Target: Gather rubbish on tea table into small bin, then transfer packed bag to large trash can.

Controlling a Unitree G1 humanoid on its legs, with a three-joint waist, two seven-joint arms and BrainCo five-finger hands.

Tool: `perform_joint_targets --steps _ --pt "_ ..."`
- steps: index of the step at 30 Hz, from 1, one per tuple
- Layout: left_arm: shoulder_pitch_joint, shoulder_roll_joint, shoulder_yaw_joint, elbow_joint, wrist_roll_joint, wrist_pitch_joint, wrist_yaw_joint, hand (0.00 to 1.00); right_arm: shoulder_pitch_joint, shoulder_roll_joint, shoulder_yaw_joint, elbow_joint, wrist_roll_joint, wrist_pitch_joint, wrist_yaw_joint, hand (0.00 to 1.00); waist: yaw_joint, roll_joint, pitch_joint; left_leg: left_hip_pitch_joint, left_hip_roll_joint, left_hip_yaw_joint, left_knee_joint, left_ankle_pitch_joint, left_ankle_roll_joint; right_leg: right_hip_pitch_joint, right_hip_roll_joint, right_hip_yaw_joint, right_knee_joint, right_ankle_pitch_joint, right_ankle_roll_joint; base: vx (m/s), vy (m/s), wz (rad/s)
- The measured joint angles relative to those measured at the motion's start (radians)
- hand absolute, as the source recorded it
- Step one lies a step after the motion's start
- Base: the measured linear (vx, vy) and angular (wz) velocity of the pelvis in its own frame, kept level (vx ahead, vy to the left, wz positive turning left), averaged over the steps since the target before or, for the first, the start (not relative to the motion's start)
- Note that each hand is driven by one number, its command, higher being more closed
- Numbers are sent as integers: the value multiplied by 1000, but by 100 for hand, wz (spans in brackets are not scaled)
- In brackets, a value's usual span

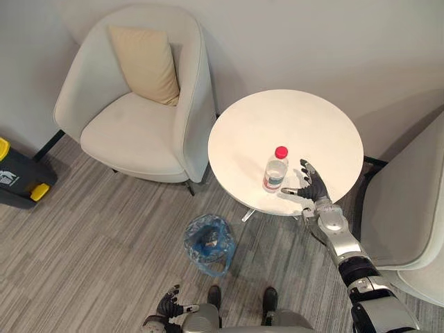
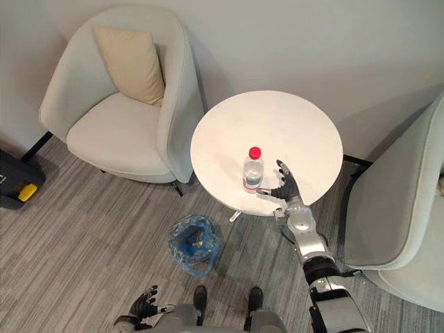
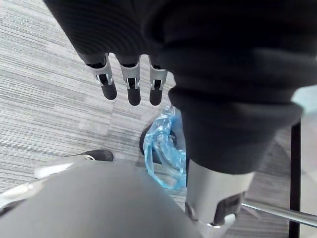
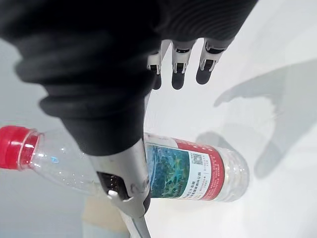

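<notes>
A clear plastic bottle (image 1: 275, 171) with a red cap and a coloured label stands upright on the round white tea table (image 1: 291, 121), near its front edge. My right hand (image 1: 312, 187) hovers just to the right of the bottle (image 4: 198, 171), fingers (image 4: 178, 74) spread and straight, thumb toward it, not touching. The small bin (image 1: 209, 243), lined with a blue bag, sits on the floor in front of the table's left side and holds some dark rubbish. My left hand (image 1: 170, 304) hangs beside my left leg, well above the floor, fingers (image 3: 132, 87) relaxed and holding nothing.
A cream armchair (image 1: 139, 104) with a beige cushion (image 1: 146, 62) stands left of the table. Another pale armchair (image 1: 409, 201) is at the right edge. A dark bin with yellow parts (image 1: 17, 177) sits at the far left on the grey striped floor.
</notes>
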Motion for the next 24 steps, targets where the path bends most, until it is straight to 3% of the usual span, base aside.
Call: perform_joint_targets --steps 13,14,24 --pt "-54 3 -3 -22 -69 -23 19 0 -240 -34 40 95 78 2 -18 0 47 8 119 -110 -6 0 52 5 3 -134 -22 4 106 -4 2 -100 -2 1" --pt "-69 3 -3 -23 -76 -23 19 0 -274 -43 42 122 81 2 -18 100 50 9 138 -119 -7 -2 62 3 6 -142 -25 2 120 -9 0 -91 -3 4" --pt "-78 8 -4 -31 -113 -30 19 0 -422 -100 70 180 143 6 -40 100 59 5 175 -173 -10 -26 89 4 12 -183 -28 -15 139 -11 -3 -10 0 6"
